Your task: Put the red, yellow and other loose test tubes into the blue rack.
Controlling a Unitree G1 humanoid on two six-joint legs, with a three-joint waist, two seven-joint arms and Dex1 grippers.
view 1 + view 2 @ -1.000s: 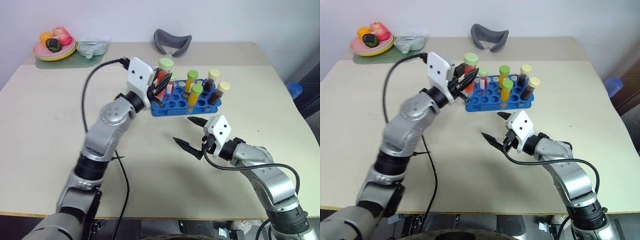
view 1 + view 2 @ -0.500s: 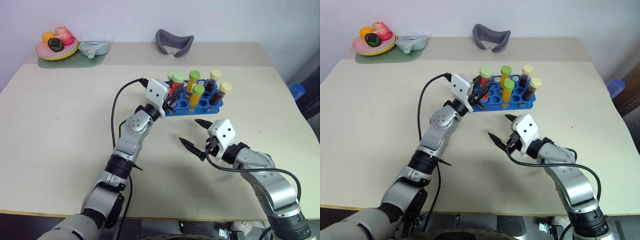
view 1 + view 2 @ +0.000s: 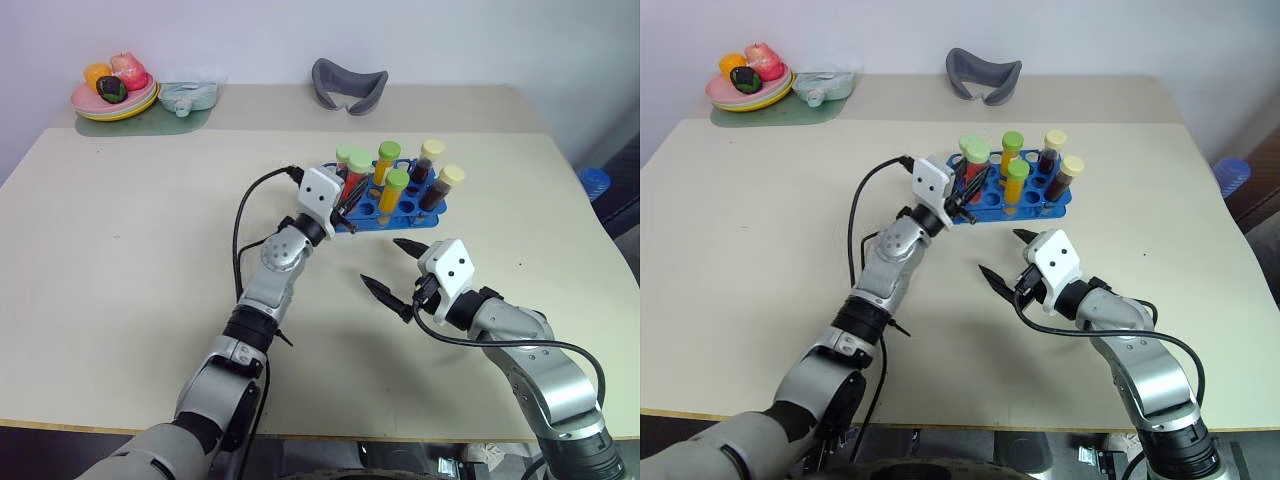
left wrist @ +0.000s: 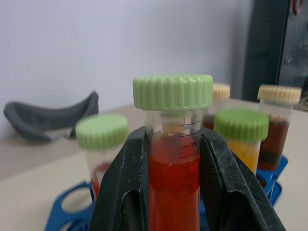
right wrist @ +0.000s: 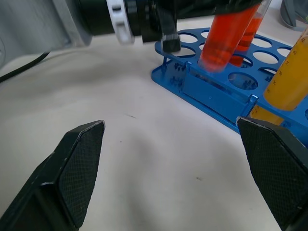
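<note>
My left gripper point(image 3: 345, 196) is shut on a red tube with a light-green cap point(image 4: 173, 159), which shows clamped between the two black fingers point(image 4: 126, 192). The tube point(image 5: 222, 36) leans, and its lower end sits in a hole at the left end of the blue rack point(image 3: 372, 223). Several capped tubes stand in the rack: another red one point(image 3: 345, 153), yellow ones with green caps point(image 3: 396, 180), dark brown ones with pale caps point(image 3: 449, 176). My right gripper point(image 3: 382, 263) hangs open over bare table just in front of the rack, with nothing between its fingers.
A grey curved piece point(image 3: 347, 82) lies at the table's far edge. At the back left, a plate of toy fruit point(image 3: 110, 95) and a clear container point(image 3: 186, 96) rest on a green mat. A blue object point(image 3: 592, 180) sits off the table's right side.
The left gripper has come down and to the right with the red tube, from above the rack's left end into it. The right gripper has kept still and open.
</note>
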